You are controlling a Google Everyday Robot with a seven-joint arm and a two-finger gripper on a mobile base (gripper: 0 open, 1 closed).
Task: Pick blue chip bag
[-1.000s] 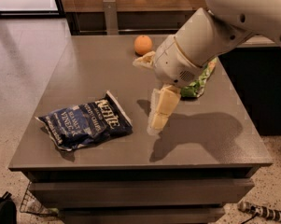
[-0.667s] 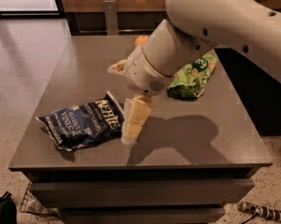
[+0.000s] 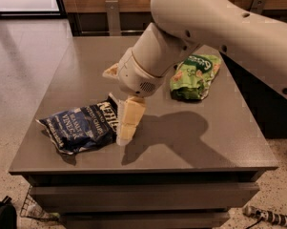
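Observation:
The blue chip bag [image 3: 78, 127] lies flat and crinkled on the grey table [image 3: 200, 142], near its front left corner, white lettering facing up. My gripper [image 3: 125, 137] points down from the big white arm [image 3: 190, 27] and stands at the bag's right edge, low over the table top. It touches or overlaps the bag's right end. The bag rests on the table and is not lifted.
A green snack bag [image 3: 195, 76] lies on the table's right side, behind and to the right of the gripper. The table's front edge [image 3: 143, 165] is just in front of the blue bag. A wire basket [image 3: 35, 208] sits on the floor at lower left.
The arm has swung left across the table. The gripper went from mid-table near the green bag to the blue bag's right edge. The orange at the back is now hidden behind the arm.

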